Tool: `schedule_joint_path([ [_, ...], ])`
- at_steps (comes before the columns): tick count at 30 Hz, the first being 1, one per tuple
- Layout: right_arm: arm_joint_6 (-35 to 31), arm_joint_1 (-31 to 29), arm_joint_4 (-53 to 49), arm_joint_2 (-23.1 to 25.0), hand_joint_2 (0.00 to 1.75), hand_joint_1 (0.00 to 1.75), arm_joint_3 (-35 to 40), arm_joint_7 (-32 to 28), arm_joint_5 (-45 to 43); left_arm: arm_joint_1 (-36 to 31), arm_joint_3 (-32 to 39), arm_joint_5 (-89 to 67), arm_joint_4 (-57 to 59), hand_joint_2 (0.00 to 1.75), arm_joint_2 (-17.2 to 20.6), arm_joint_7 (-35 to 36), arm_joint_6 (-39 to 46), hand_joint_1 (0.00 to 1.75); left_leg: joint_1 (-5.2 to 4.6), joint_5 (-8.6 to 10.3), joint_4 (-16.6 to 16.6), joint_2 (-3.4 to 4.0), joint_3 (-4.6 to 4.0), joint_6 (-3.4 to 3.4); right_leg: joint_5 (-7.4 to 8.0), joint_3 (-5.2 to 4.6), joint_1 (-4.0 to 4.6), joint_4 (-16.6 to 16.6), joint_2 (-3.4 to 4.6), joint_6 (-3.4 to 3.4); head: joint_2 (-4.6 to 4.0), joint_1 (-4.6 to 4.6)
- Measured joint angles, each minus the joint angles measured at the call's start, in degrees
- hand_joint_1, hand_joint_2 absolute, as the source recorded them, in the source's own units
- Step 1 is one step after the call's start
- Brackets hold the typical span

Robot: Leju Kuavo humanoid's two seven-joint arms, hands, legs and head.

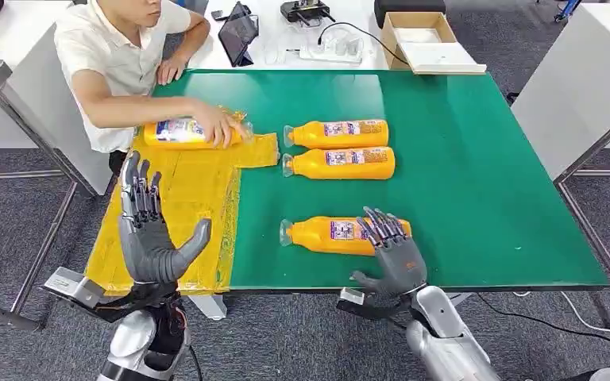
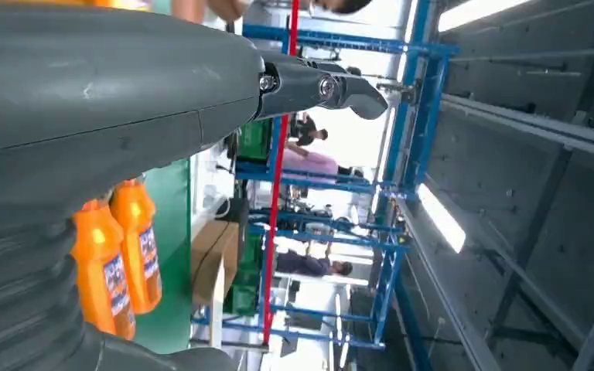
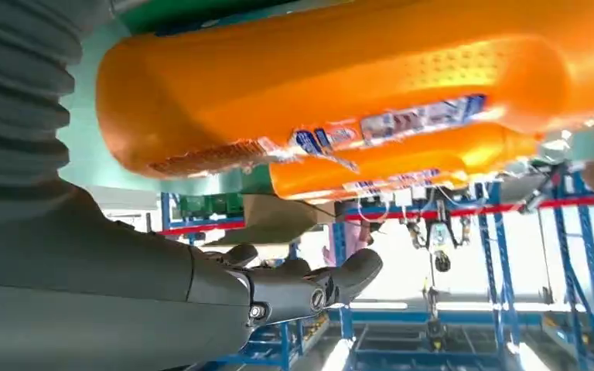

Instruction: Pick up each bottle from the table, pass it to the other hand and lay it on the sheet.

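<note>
Your right hand (image 1: 391, 258) is held open in the air at the near orange plastic bottle (image 1: 326, 235), fingers spread over its base end and thumb out to the side by the table edge; the fingers are clear of the bottle and are not wrapped round it, so you hold nothing with it. That bottle lies on its side on the green table mat (image 1: 476, 159), its clear cap pointing away from your right hand toward your left. In the right wrist view the same bottle's orange body (image 3: 340, 85) sits just above the fingers (image 3: 309, 286), with a gap between them.

Your left hand (image 1: 149, 230) is raised upright with open palm, fingers straight and apart, thumb angled toward your right hand; it holds nothing. It hovers over the crinkled yellow sheet (image 1: 183, 198), which covers the table end directly beneath and beyond it.

Beyond your right hand, farther out on the mat, two more orange bottles lie side by side and touching: the nearer of the pair (image 1: 340, 163) and the farther one (image 1: 337, 133), both with caps pointing toward the sheet. They also show past your left hand in the left wrist view (image 2: 120, 255).

Beyond your left hand, at the sheet's far end, a person in a white shirt (image 1: 119, 55) presses a hand (image 1: 218, 125) on a fourth orange bottle (image 1: 179, 132) lying on the sheet.
</note>
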Motion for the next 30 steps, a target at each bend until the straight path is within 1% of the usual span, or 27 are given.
schedule_joint_path([
  [3,0.93,-2.45,3.33,0.28,1.75,0.0,0.02,0.78,0.27,-0.29,-1.11,0.09,0.2,1.75,-0.15,0.04,-0.11,0.0,0.0,0.0,0.0,0.0,0.0,0.0,0.0,0.0,0.0,0.0,0.0,0.0,0.0,0.0],
  [6,2.41,-4.51,6.56,0.52,1.75,0.0,0.07,2.91,0.83,-0.52,-1.92,0.74,0.42,1.75,-0.17,0.35,-0.39,0.0,0.0,0.0,0.0,-0.02,0.0,0.0,0.0,0.0,0.0,0.0,0.0,0.0,0.0,0.0],
  [9,4.0,-6.26,9.33,0.83,1.75,0.0,0.11,7.0,1.66,-0.56,-2.32,0.77,0.55,1.75,-0.17,0.42,-0.42,0.0,0.0,0.0,0.0,0.0,-0.02,0.0,0.0,0.0,0.01,0.01,0.0,0.0,-0.02,0.0],
  [11,6.34,-7.4,10.93,1.05,1.75,0.0,0.11,8.7,0.88,-0.64,-2.47,0.77,0.66,1.75,-0.17,0.63,-0.42,0.0,0.0,0.0,0.0,0.0,-0.01,0.0,0.0,-0.01,0.01,0.01,0.0,0.0,0.0,0.0],
  [16,14.61,-10.99,15.4,1.64,1.75,0.0,-0.07,11.78,-2.0,-1.29,-2.84,0.83,1.46,1.75,-0.17,1.73,-0.68,0.0,0.0,0.0,0.0,0.04,0.11,0.0,0.0,0.05,0.01,-0.02,0.01,0.0,0.0,0.0],
  [20,20.75,-13.58,18.4,1.99,1.75,0.0,-0.15,14.01,-2.9,-1.99,-3.41,0.83,2.32,1.75,-0.17,2.32,-1.2,0.0,0.0,-0.04,0.0,0.23,0.53,-0.01,0.0,0.37,0.01,-0.06,0.07,-0.01,0.0,0.0],
  [22,24.86,-15.0,19.63,2.1,1.75,0.0,-0.17,15.46,-3.17,-2.51,-3.65,0.81,2.75,1.75,-0.2,2.62,-1.55,0.0,0.0,-0.09,-0.01,0.38,0.71,-0.05,0.02,0.47,0.02,-0.1,0.29,-0.03,0.0,-0.02],
  [23,26.01,-15.35,20.11,2.12,1.75,0.0,-0.17,15.83,-3.21,-2.71,-3.71,0.79,2.99,1.75,-0.26,2.64,-1.68,0.0,0.0,-0.09,-0.01,0.43,0.81,-0.05,0.02,0.56,0.02,-0.13,0.31,-0.04,0.0,0.0],
  [25,26.27,-15.48,20.59,2.12,1.75,0.02,-0.22,16.11,-3.34,-2.85,-3.69,0.81,3.34,1.75,-0.31,2.71,-1.7,0.0,0.0,-0.09,-0.01,0.42,0.99,-0.05,0.01,0.74,0.03,-0.14,0.31,-0.04,0.0,0.02],
  [26,26.29,-15.64,20.91,2.12,1.75,1.01,-0.26,16.13,-3.38,-2.95,-3.69,0.81,3.54,1.75,-0.31,2.75,-1.7,0.0,0.0,-0.09,-0.01,0.42,1.05,-0.05,0.02,0.8,0.02,-0.14,0.31,-0.04,0.0,0.0],
  [27,26.47,-15.87,21.37,2.16,1.75,1.71,-0.3,16.17,-3.43,-3.11,-3.74,0.81,3.72,1.75,-0.31,2.75,-1.7,0.0,0.0,-0.08,-0.01,0.42,1.07,-0.04,0.04,0.84,0.03,-0.14,0.32,-0.04,0.0,0.0],
  [28,27.0,-16.12,21.66,2.19,1.75,1.75,-0.33,16.26,-3.43,-3.29,-3.76,0.81,3.93,1.75,-0.31,2.82,-1.81,0.0,0.0,-0.08,-0.01,0.42,1.11,-0.04,0.05,0.88,0.03,-0.14,0.34,-0.03,-0.02,0.0],
  [30,29.12,-16.45,22.16,2.19,1.75,1.75,-0.33,16.57,-3.41,-3.42,-3.76,0.81,4.22,1.75,-0.31,3.15,-2.23,0.0,0.0,-0.1,-0.01,0.44,1.32,-0.05,0.05,1.01,0.03,-0.15,0.41,-0.04,-0.02,0.02],
])
